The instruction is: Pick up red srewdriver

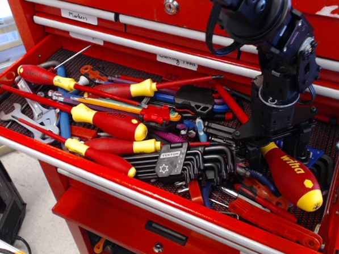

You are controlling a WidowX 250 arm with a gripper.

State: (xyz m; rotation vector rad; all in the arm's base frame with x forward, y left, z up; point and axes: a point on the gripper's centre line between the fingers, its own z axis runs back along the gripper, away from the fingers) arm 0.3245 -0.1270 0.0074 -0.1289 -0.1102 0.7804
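observation.image, black claw point(273, 147) astride glossy fat-handled red srewdriver point(291, 174)

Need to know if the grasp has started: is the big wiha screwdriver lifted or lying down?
Lying down: red srewdriver rests on other tools, gripper straddling its collar.

Count, open drawer: one large red srewdriver point(290, 176) at right. Five slimmer red-and-yellow screwdrivers at left and centre, e.g. point(109, 124). One Tekton hex-key set point(172, 159) near centre. One pincer point(272, 141). Smaller tools too tangled to count.
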